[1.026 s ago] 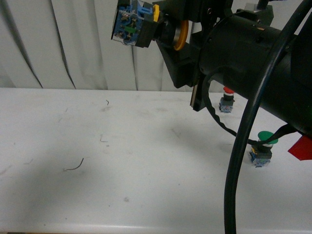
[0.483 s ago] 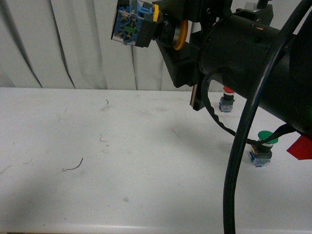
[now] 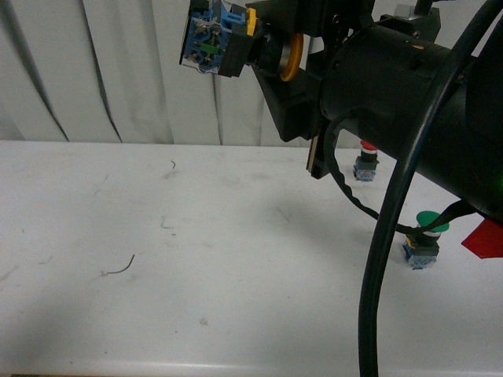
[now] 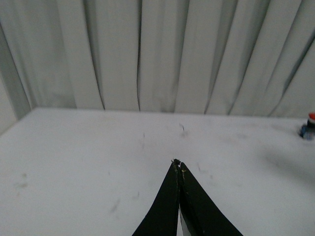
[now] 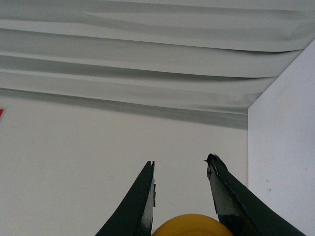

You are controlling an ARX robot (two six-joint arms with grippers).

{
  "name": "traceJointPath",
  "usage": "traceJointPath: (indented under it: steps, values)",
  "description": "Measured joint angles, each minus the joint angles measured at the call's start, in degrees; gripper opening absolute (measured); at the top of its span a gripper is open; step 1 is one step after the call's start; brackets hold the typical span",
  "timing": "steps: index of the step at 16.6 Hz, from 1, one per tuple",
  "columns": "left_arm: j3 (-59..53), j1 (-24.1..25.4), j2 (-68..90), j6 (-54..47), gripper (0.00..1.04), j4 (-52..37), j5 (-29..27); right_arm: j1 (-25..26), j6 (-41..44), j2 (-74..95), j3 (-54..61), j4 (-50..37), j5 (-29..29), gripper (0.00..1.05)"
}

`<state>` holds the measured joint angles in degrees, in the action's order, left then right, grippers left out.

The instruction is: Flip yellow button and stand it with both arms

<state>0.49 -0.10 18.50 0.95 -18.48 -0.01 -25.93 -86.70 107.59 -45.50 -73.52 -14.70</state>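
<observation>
- Front view: the yellow button is being held high above the surface. Its axis is lying roughly level, with the contact block pointing toward the robot's left and the yellow cap turned toward the right arm.
- Over the last second the left jaws are being closed and lowered slightly. The button is being kept at the same height and attitude, so a pause of the right arm is being judged, not a hand-over or a descent.
- Right wrist view: the right end effector is being shown with its fingers spread and the yellow cap clamped between them, near their roots.
- Left wrist view: the left end effector is being shown with its fingertips pressed together. It is carrying nothing and hanging over bare surface.
- The flip is being judged as under way and the standing as not yet done. The left jaws would probably need opening before the contact block could be received.
- Being counted: one yellow button, one red-capped button and one green-capped button, the latter two upright on the surface. Two end effectors are being counted, but only one arm in the front view.
</observation>
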Motion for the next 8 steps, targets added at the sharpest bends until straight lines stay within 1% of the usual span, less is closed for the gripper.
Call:
traceJointPath:
  steps: [8]
  values:
    - [0.02,0.00,-8.17,0.00,0.02,8.09,0.00,0.02,0.15,0.00,0.63,-0.04,0.57,0.32]
